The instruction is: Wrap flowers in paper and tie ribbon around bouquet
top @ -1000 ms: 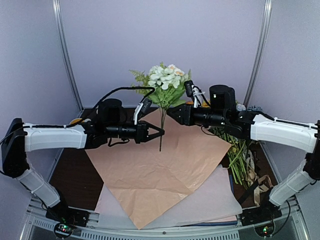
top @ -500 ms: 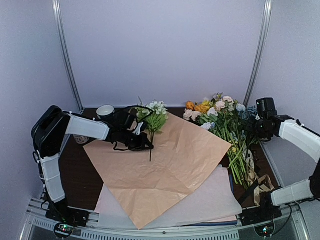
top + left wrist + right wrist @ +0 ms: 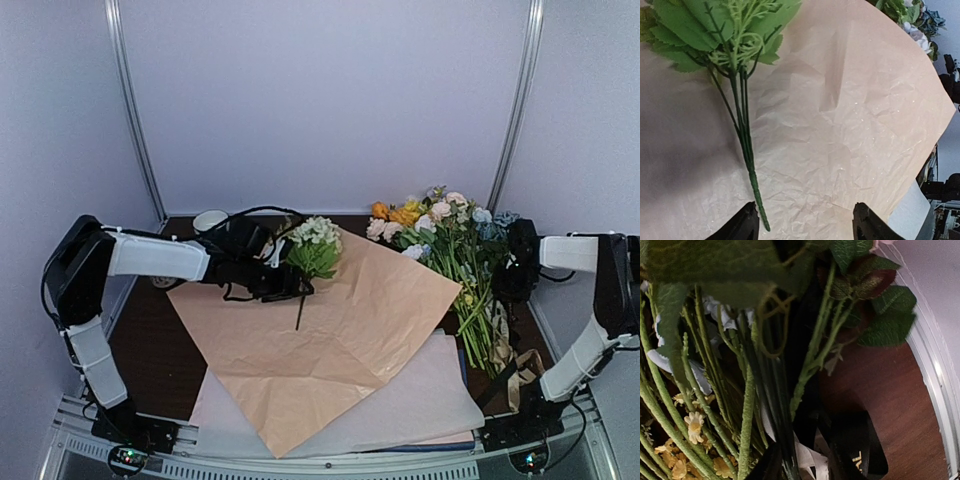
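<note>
A sprig of flowers (image 3: 316, 240) with white heads and green leaves lies on the far left corner of the peach-tan paper (image 3: 330, 330). Its stem (image 3: 745, 145) rests free on the paper (image 3: 850, 140). My left gripper (image 3: 298, 293) hovers open over the stem's end, which lies just inside the left finger; the jaws (image 3: 807, 222) stand wide apart. My right gripper (image 3: 512, 275) is pushed into the stems of the loose bunch. Its jaws (image 3: 802, 465) stand part-closed round dark stems; a grip cannot be made out. Tan ribbon (image 3: 522, 372) lies in loops at the right. No bouquet is in view.
The loose bunch (image 3: 440, 225) with orange and yellow blooms lies along the paper's right edge. A black strap (image 3: 860, 455) with gold letters lies under its stems. Pale pink sheets (image 3: 420, 410) stick out beneath the paper. A white cup (image 3: 210, 220) stands at the back left.
The sprig came down from mid-air onto the paper. The left jaws opened and let go of its stem. The right arm swung away to the bunch on the right.
</note>
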